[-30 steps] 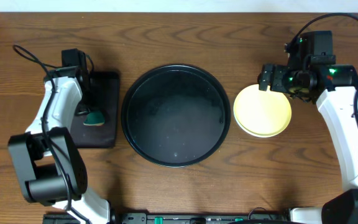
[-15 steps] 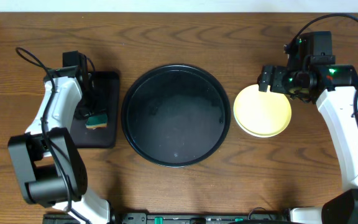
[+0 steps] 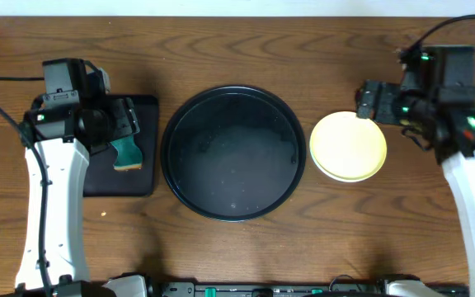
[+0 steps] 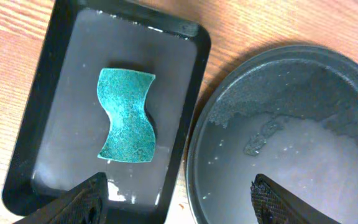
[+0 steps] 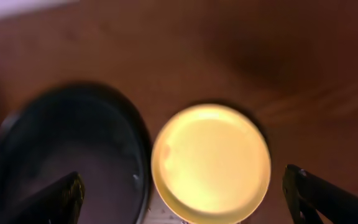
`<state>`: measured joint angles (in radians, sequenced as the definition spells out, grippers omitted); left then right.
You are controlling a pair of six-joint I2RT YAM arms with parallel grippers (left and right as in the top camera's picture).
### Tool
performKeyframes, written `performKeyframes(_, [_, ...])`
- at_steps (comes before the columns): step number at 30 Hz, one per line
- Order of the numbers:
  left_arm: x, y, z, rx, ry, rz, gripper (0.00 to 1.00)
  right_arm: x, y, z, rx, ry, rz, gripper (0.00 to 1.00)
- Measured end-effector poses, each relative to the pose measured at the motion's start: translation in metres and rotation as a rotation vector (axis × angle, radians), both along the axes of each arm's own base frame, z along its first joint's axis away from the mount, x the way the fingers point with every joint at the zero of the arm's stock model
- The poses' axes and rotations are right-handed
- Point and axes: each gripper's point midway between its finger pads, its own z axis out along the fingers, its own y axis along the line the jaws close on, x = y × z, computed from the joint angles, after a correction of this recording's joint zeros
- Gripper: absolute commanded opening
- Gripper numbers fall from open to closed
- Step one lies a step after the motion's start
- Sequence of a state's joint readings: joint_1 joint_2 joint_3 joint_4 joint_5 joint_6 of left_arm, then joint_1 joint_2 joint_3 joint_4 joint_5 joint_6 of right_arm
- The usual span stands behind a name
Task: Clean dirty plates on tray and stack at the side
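Note:
The round black tray (image 3: 168, 124) sits mid-table with only a wet film inside; it also shows in both wrist views, tray (image 4: 303, 124) and tray (image 5: 61, 155). A pale yellow plate (image 3: 347, 146) lies right of it on the wood, with a thin rim of another plate under it. My right gripper (image 3: 368, 101) hovers open above the plate (image 5: 211, 163), well clear of it. My left gripper (image 3: 127, 118) is open and empty, raised over the small rectangular tray.
A teal sponge (image 3: 126, 154) lies flat on the small rectangular black tray (image 3: 143, 183), left of the round tray. The same sponge (image 4: 126, 116) is seen in the left wrist view on that wet tray (image 4: 61, 93). Bare wooden table surrounds everything.
My left gripper opened, left the sponge on the rectangular tray and rose away from it. The right arm drew back slightly to the right and up.

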<state>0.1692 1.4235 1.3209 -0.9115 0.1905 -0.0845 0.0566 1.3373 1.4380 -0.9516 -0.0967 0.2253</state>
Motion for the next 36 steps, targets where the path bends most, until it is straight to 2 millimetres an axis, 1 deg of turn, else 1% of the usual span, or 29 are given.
performKeyframes(2, [0.000, -0.001, -0.001, -0.006, 0.001, -0.003, 0.74, -0.013, -0.001, 0.032, 0.003, -0.095, -0.002, 0.99])
performKeyframes(4, [0.000, -0.002, -0.002, -0.009, 0.005, -0.004, 0.75, -0.029, -0.002, 0.059, 0.007, -0.176, -0.003, 0.99])
performKeyframes(7, [0.000, -0.002, -0.002, -0.011, 0.004, -0.005, 0.74, -0.057, -0.004, 0.091, 0.014, -0.281, -0.003, 0.99])
performKeyframes(11, [0.001, -0.002, -0.002, -0.013, 0.004, -0.006, 0.75, -0.089, -0.003, 0.120, 0.028, -0.384, 0.007, 0.99])
performKeyframes(17, [0.001, -0.002, -0.002, -0.013, 0.004, -0.006, 0.75, -0.128, -0.004, 0.146, 0.039, -0.499, 0.015, 0.99])
performKeyframes(20, [0.001, -0.002, -0.002, -0.013, 0.004, -0.006, 0.75, -0.144, -0.007, 0.147, 0.025, -0.508, 0.013, 0.99])
performKeyframes(23, [0.001, -0.002, -0.001, -0.013, 0.003, -0.006, 0.75, -0.155, -0.010, 0.140, 0.009, -0.486, 0.004, 0.99])
performKeyframes(25, [0.001, -0.002, -0.002, -0.013, 0.004, -0.006, 0.75, -0.159, -0.012, 0.137, -0.006, -0.480, 0.000, 0.99])
performKeyframes(28, [0.001, -0.002, -0.002, -0.013, 0.004, -0.006, 0.75, -0.154, -0.013, 0.134, -0.042, -0.499, 0.015, 0.99])
performKeyframes(30, [0.001, -0.002, -0.002, -0.013, 0.003, -0.006, 0.75, -0.146, -0.013, 0.127, -0.081, -0.521, 0.039, 0.99])
performKeyframes(33, [0.001, -0.002, -0.002, -0.013, 0.004, -0.006, 0.75, -0.131, -0.012, 0.106, -0.132, -0.556, 0.072, 0.99])
performKeyframes(36, [0.001, -0.002, -0.002, -0.013, 0.003, -0.006, 0.75, -0.125, -0.011, 0.078, -0.156, -0.594, 0.090, 0.99])
